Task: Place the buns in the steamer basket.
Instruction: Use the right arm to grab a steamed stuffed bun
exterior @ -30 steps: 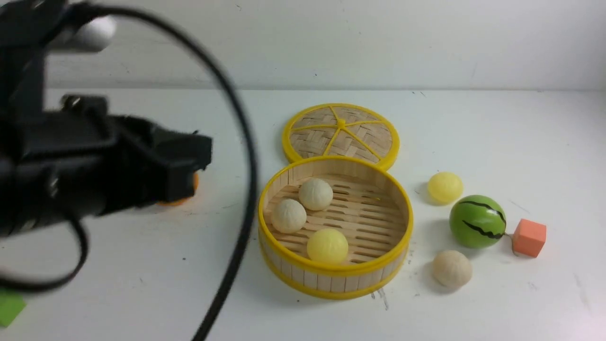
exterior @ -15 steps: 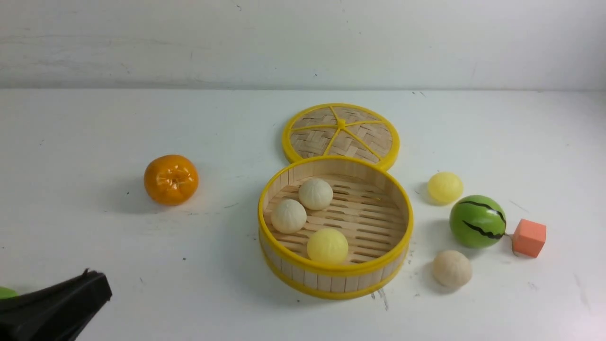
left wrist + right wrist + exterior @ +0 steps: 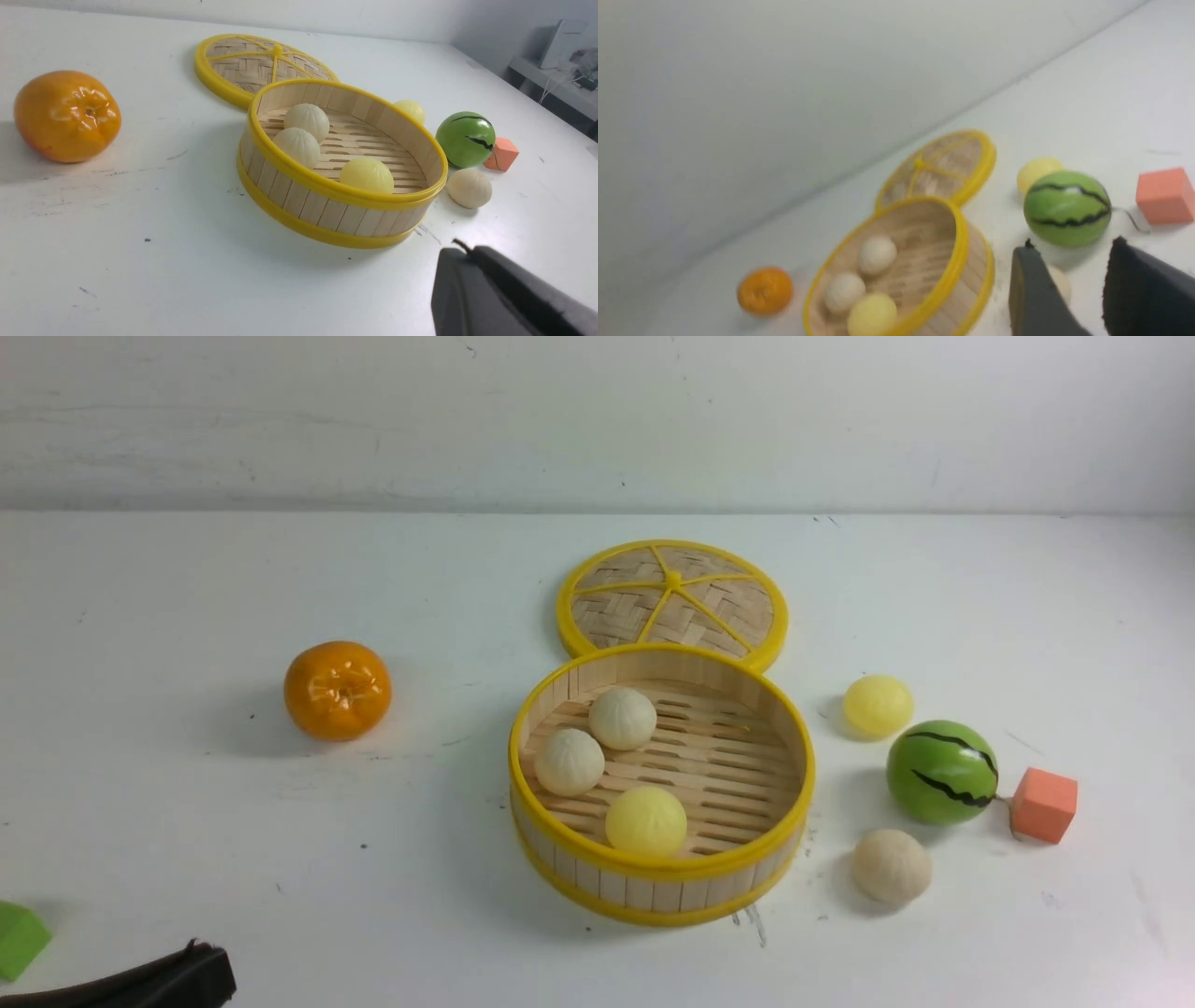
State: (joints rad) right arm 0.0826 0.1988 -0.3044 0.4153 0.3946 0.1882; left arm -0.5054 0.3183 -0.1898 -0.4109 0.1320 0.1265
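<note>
The steamer basket [image 3: 653, 887] stands mid-table with three buns inside: two cream ones [image 3: 622, 718] [image 3: 569, 762] and a yellow one [image 3: 645, 820]. To its right, on the table, lie a yellow bun [image 3: 878, 705] and a cream bun [image 3: 892, 866]. My left gripper [image 3: 201, 971] is shut and empty at the front view's bottom left corner, far from the basket [image 3: 336, 189]. My right gripper [image 3: 1073, 247] shows only in its wrist view, open and empty, high above the table and well short of the cream bun [image 3: 1062, 282], which is half hidden behind one finger.
A glossy tangerine [image 3: 337, 690] sits left of the basket. The flat woven lid [image 3: 672, 597] lies just behind it. A green watermelon ball [image 3: 941, 772] and an orange cube [image 3: 1044, 804] lie between and right of the two loose buns. A green block [image 3: 19, 938] sits at the front left edge.
My left arm has dropped from the upper left down to the bottom left corner, uncovering the tangerine. The buns and basket have not moved.
</note>
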